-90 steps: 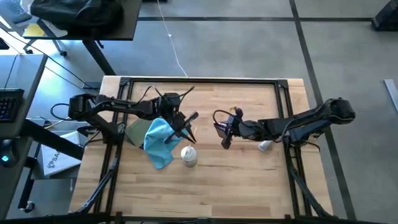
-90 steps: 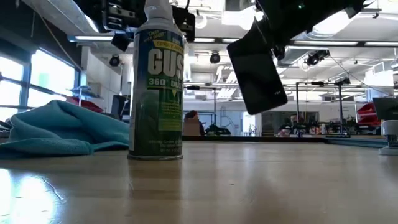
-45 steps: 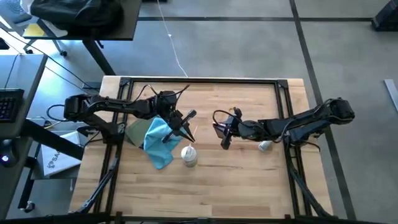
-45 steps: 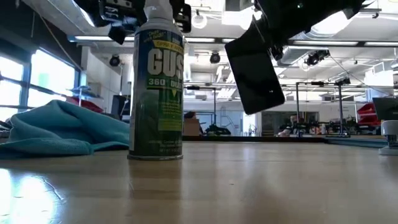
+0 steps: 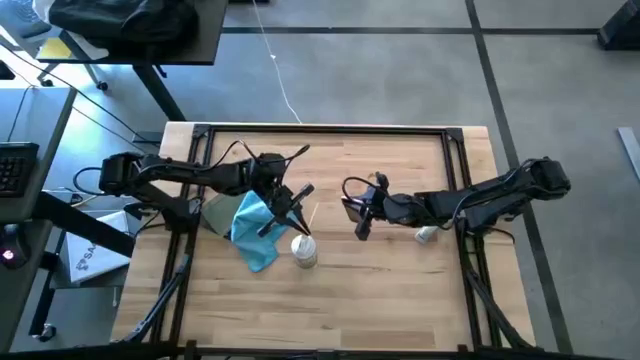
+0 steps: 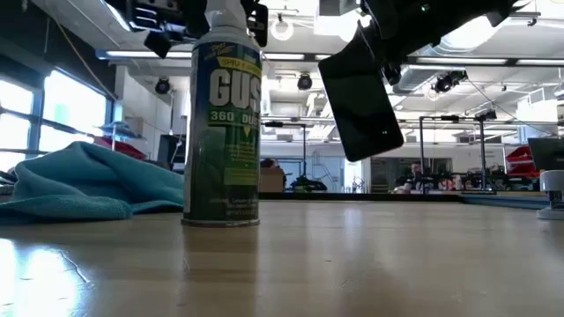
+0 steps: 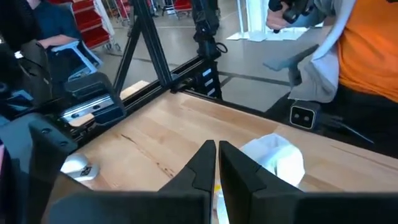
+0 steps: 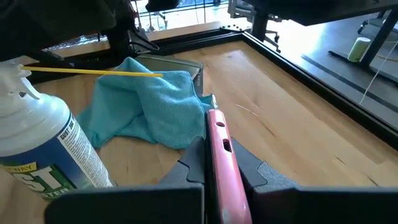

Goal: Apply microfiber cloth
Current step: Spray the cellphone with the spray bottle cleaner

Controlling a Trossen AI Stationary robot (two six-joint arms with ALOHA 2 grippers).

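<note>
Microfiber cloth [image 5: 251, 228] near table's [image 5: 400, 290] left edge.

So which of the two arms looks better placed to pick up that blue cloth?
Probably the left. Its hand hangs right at the edge of the microfiber cloth, fingers together and empty. The right hand sits farther off, beyond the spray can, and is already shut on a pink-edged phone.

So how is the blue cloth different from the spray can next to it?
The microfiber cloth is soft, turquoise and lies crumpled flat; the spray can is hard, stands upright and has printed letters. The can rises far taller than the cloth. Both sit on the wooden table, close together.
</note>
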